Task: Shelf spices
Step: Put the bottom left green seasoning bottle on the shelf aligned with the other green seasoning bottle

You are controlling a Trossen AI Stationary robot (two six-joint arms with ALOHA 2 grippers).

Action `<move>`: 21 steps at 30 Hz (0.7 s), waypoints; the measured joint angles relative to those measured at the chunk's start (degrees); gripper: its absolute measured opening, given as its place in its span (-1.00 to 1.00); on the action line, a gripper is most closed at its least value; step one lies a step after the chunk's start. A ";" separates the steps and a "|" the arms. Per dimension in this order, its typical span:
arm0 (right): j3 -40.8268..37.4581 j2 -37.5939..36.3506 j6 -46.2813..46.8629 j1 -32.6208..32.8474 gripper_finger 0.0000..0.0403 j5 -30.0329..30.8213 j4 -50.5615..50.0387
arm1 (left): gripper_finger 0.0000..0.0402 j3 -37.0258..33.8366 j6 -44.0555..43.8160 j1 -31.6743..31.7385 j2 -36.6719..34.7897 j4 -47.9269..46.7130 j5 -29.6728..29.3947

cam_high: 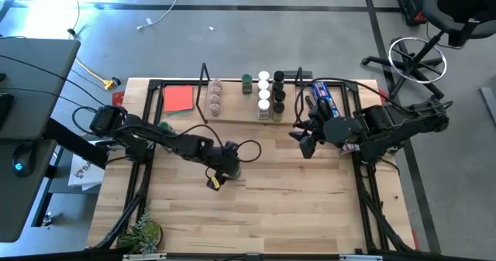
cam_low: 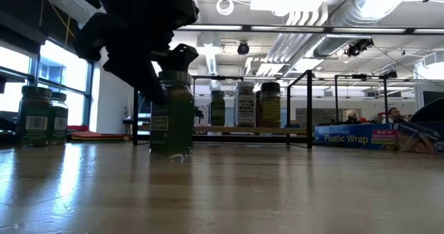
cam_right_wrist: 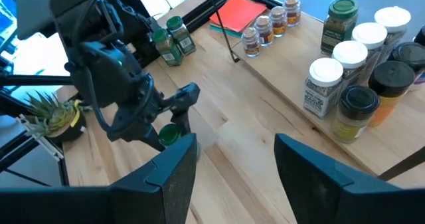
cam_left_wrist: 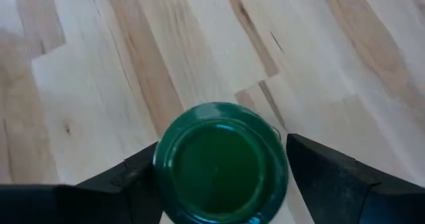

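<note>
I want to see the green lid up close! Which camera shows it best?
The left wrist view: the green lid fills it between the left gripper's fingers. The low view shows the jar sideways; the high view hides it; the right wrist view glimpses it.

The high view looks straight down on the whole table (cam_high: 263,207), with the shelf (cam_high: 240,115) along its far edge. The low view sits at tabletop height, facing level toward the shelf (cam_low: 243,130) and the room behind it; a green-lidded jar (cam_low: 171,112) stands close before it. The left wrist view looks down on that same jar (cam_left_wrist: 219,163) from very near, well in front of the shelf. The right wrist view looks obliquely across the table, taking in the shelf (cam_right_wrist: 292,91), the jar (cam_right_wrist: 169,135) and the left arm (cam_right_wrist: 113,84).
</note>
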 joint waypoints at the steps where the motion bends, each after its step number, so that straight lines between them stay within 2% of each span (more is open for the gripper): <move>1: 0.00 0.00 0.00 0.00 -0.02 0.02 0.05 | 0.35 0.07 -1.00 -0.10 0.04 -0.05 0.04; 7: 0.00 0.00 -0.02 0.00 -0.02 1.05 0.02 | -0.06 4.01 -11.48 0.04 -0.07 -4.64 1.45; 11: 0.00 0.00 -0.32 0.00 -0.02 2.20 -0.01 | -0.07 11.88 -17.12 1.73 -0.09 -14.92 1.21; 14: 0.00 0.00 -0.93 -0.02 -0.02 3.16 -0.37 | -0.07 18.71 -17.70 4.69 -0.13 -21.91 -0.41; 18: 0.00 0.00 -2.55 -0.02 -0.02 4.59 -0.42 | -0.07 25.66 -15.35 11.84 -0.20 -26.01 -3.38; 21: 0.00 0.00 -4.08 -0.47 -0.02 4.60 -0.47 | -0.07 28.18 -12.50 18.81 -0.14 -26.05 -2.90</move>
